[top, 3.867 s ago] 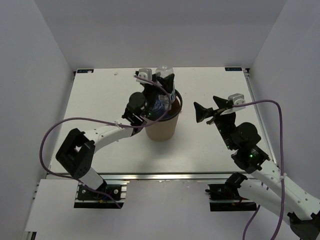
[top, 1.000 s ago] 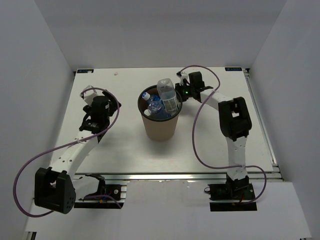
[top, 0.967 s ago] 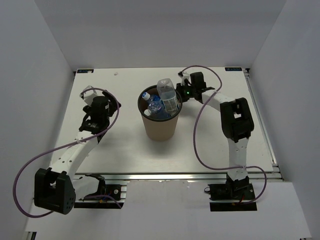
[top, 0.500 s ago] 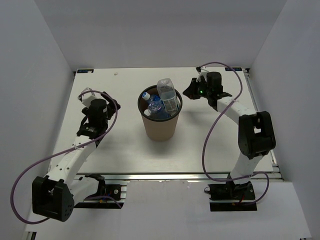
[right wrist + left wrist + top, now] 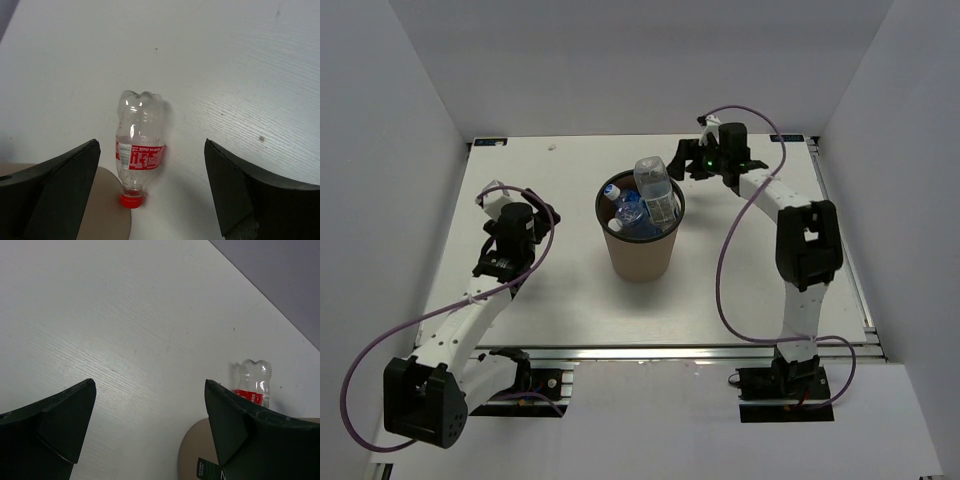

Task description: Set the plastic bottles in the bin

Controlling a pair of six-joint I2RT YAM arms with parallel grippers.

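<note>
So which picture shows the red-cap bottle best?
The right wrist view: the red-cap bottle shows whole, cap and label clear. The left wrist view shows only its bottom half behind the bin. From above it's too small to tell.

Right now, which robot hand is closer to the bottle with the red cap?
Right. The right gripper hovers open just over the red-capped bottle lying beside the bin; the left gripper is across the bin, well away.

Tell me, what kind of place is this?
Probably a robot lab: a white table boxed in by plain walls, two white robot arms trailing purple cables, and a brown round bin holding clear plastic bottles.
</note>
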